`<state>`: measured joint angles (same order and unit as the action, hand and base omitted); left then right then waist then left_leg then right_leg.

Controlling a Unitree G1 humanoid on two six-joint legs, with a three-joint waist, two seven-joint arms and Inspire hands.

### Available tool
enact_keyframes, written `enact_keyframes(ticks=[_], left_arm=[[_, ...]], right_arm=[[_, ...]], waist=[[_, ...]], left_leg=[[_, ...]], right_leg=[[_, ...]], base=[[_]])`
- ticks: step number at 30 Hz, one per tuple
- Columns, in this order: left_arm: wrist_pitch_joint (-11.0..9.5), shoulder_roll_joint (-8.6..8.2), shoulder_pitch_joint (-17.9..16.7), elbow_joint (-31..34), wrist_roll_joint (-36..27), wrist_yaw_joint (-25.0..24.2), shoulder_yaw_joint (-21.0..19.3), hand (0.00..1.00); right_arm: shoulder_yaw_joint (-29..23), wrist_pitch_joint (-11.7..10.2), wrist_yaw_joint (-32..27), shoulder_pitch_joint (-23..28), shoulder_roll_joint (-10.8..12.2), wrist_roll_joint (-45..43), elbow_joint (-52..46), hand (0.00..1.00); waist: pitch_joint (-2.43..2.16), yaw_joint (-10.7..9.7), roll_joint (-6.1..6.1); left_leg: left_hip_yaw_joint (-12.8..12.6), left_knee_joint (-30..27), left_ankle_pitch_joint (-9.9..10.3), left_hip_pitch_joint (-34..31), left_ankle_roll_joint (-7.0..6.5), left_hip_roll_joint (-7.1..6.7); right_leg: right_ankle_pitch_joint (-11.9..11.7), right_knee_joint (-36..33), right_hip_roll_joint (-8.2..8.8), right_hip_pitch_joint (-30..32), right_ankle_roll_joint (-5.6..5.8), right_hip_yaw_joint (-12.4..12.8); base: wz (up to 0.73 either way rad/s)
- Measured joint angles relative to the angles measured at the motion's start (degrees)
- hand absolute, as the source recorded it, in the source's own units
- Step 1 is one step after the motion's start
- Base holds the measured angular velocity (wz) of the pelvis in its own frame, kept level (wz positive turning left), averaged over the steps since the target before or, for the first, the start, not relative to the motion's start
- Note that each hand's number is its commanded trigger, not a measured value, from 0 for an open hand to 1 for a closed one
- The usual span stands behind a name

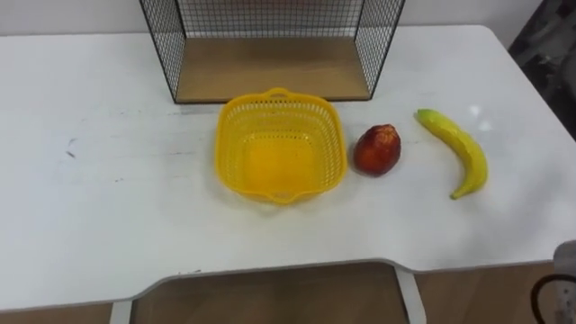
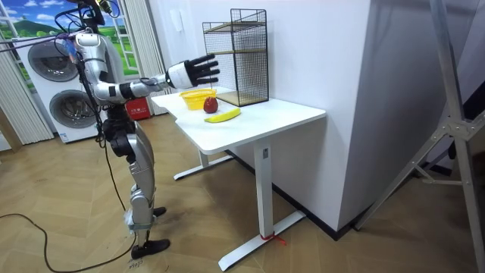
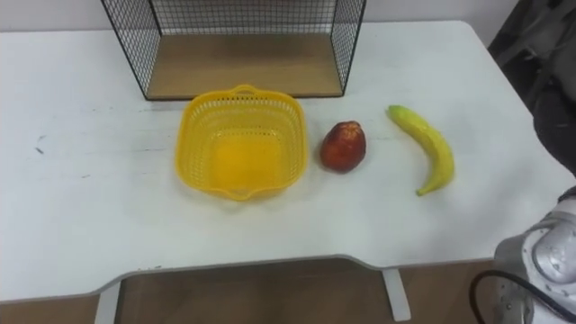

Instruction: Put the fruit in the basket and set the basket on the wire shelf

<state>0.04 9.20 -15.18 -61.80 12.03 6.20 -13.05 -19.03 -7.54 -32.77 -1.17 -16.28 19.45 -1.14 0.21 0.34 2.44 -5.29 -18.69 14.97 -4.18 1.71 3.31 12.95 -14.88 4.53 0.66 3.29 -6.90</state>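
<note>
A yellow mesh basket (image 1: 232, 135) sits empty on the white table (image 1: 90, 207), just in front of the black wire shelf (image 1: 166, 45) with its wooden floor. To the basket's right lies a red fruit (image 1: 377, 149), close to the basket's side. Farther right lies a yellow banana (image 1: 457, 150). In the room view I stand at the table's long front side, and my right hand (image 2: 193, 72) is raised out in front of me at about shelf height, fingers spread and holding nothing. In the eye views that arm enters at the lower right corner, off the table's edge.
The table's front edge (image 1: 270, 270) curves inward in front of me. Bare tabletop lies left of the basket. In the room view, washing machines (image 2: 57, 68) stand behind me and a white wall (image 2: 394, 98) rises past the table's far end.
</note>
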Motion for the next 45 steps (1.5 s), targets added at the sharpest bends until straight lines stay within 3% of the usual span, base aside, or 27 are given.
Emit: enact_keyframes(ticks=[7, 20, 29, 35, 45], left_arm=[[0.03, 0.06, -0.07, 0.17, 0.21, -0.62, 1.13, 0.0], [0.59, 0.47, -0.14, 3.65, 1.62, -0.55, 0.86, 0.0], [1.44, 0.27, -0.26, 3.7, 1.6, -0.61, 1.05, 0.0], [1.45, 0.3, -0.12, 3.7, 1.61, -1.87, 1.28, 0.0], [2.58, 0.39, -0.01, 3.27, 1.58, -3.57, 2.26, 0.0]], right_arm=[[3.04, 0.08, 6.23, -3.84, -2.56, -2.2, 0.22, 0.0], [7.08, 3.44, 17.31, -4.26, -2.78, -4.45, 0.25, 0.0], [9.8, 4.35, 25.63, -4.46, -2.84, -8.76, 2.88, 0.0], [12.89, 4.68, 30.55, -4.45, -2.97, -8.71, 3.0, 0.0], [13.34, 6.03, 35.48, -4.4, -3.06, -11.03, 9.32, 0.0]], waist=[[0.46, 0.94, 0.82], [0.08, 3.28, 1.76], [0.45, 3.71, 1.18], [0.07, 3.88, 0.33], [-0.06, 3.68, 0.66]], left_leg=[[0.05, 0.04, -0.47, -0.14, -0.03, -0.01], [0.19, 0.22, -0.48, 0.19, -0.03, -0.05], [0.68, 0.1, -0.5, 0.82, 0.0, -0.09], [0.75, -0.02, -0.5, 0.74, 0.0, -0.08], [0.92, -0.29, -0.5, 0.41, 0.0, -0.08]], right_leg=[[-0.05, 0.01, 0.24, -0.28, -0.08, -1.31], [-0.06, 0.16, 0.41, -0.8, -0.07, -2.16], [-0.07, 0.35, 0.4, -1.86, -0.07, -2.75], [-0.07, 0.15, 0.45, -1.85, -0.08, -2.98], [-0.07, 0.1, 0.53, -1.74, -0.08, -3.49]], base=[[0.07], [0.01], [0.03], [0.0], [0.0]])
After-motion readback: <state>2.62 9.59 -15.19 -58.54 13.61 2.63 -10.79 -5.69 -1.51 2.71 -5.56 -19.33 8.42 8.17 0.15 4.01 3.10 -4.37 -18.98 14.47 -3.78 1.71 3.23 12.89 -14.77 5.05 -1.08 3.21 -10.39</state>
